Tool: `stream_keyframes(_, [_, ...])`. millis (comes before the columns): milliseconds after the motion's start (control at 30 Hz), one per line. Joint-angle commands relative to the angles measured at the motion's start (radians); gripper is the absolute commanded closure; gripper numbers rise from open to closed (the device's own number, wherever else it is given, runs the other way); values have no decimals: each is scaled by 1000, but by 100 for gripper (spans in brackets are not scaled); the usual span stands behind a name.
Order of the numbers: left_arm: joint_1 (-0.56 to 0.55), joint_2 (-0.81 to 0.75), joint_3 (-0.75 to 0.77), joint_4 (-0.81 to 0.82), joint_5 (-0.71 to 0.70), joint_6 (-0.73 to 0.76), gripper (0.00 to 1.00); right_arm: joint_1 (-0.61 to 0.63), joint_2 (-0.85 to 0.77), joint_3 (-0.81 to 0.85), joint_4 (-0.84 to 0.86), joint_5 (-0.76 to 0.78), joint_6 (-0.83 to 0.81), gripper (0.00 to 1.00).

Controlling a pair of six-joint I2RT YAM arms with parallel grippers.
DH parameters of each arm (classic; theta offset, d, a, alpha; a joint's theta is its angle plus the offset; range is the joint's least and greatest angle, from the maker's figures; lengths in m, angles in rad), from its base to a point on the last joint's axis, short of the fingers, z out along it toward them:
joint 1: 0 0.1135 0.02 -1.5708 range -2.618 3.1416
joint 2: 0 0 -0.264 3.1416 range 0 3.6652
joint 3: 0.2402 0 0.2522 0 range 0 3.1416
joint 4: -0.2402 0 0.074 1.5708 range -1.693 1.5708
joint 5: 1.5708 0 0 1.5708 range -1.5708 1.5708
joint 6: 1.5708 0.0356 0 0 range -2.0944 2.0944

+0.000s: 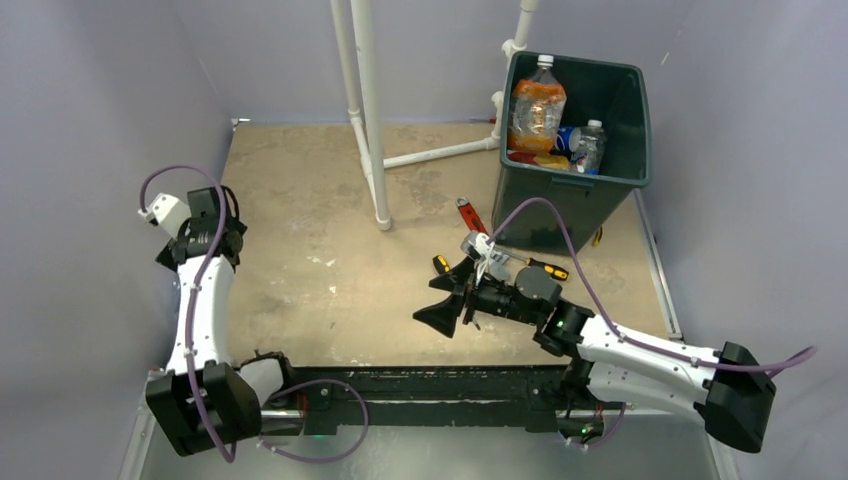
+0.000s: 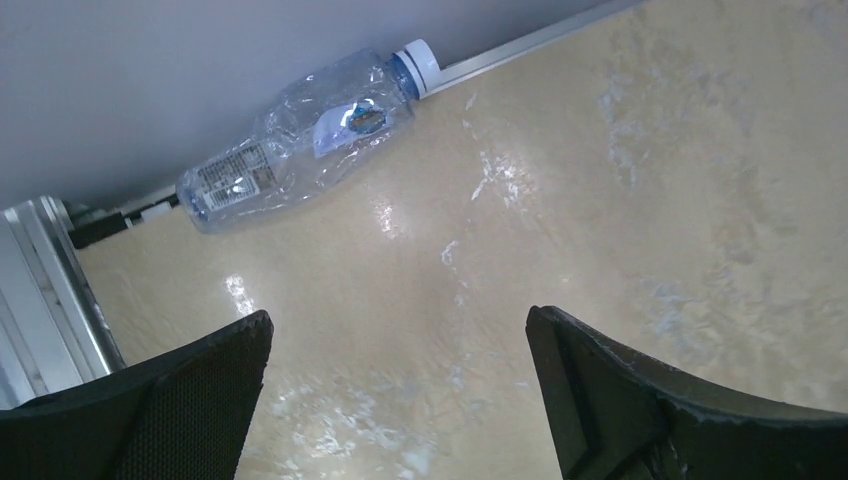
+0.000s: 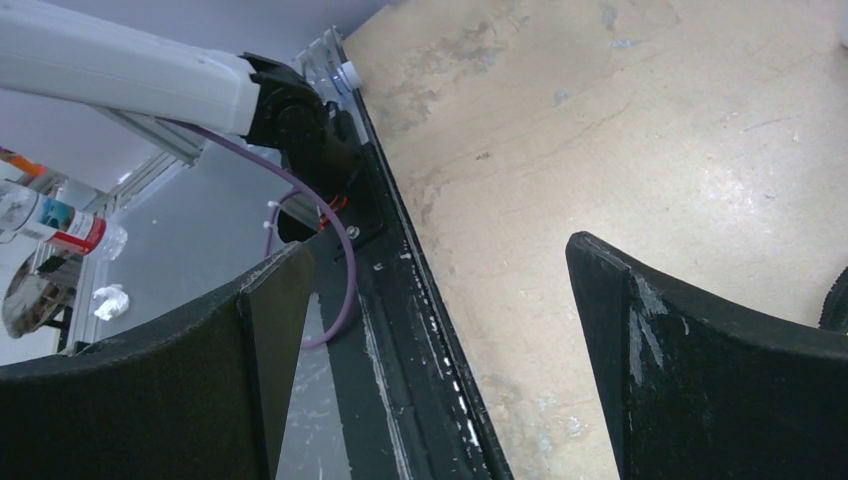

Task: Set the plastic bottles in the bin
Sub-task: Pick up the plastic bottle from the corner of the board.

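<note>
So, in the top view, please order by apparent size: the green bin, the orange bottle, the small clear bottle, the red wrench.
1. green bin, largest
2. orange bottle
3. small clear bottle and red wrench look alike, so unranked

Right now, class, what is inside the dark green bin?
Inside the bin: a tall orange-tinted bottle, a clear bottle and a blue-labelled bottle between them. Whatever lies beneath them is hidden by the bottles and the bin's front wall.

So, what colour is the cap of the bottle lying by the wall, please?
White cap; left wrist view.
</note>
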Motion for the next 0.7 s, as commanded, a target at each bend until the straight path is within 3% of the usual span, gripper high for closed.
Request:
stream_keyframes(0, [3,108,-7,120,54,273,1,3,-51,-10,50,-45,12,1])
stream_keyframes(100, [-12,212,37,104,10,315,1,4,-88,-33,62,-60,26,1])
stream_keyframes(267, [-103,354,66,58,-248,458,1,3,-165,-61,63,-49,30,1])
stream_keyframes(367, [-108,359,24,95,-315,509,1,4,-193,-66,62,-38,28,1])
stream_keyframes(500, [-56,314,-30,169,-282,542,1,4,-196,-63,68,-58,33,1])
stream_keyframes(667, [37,384,-10,169,-186,587,4,3,-205,-70,65,-51,33,1])
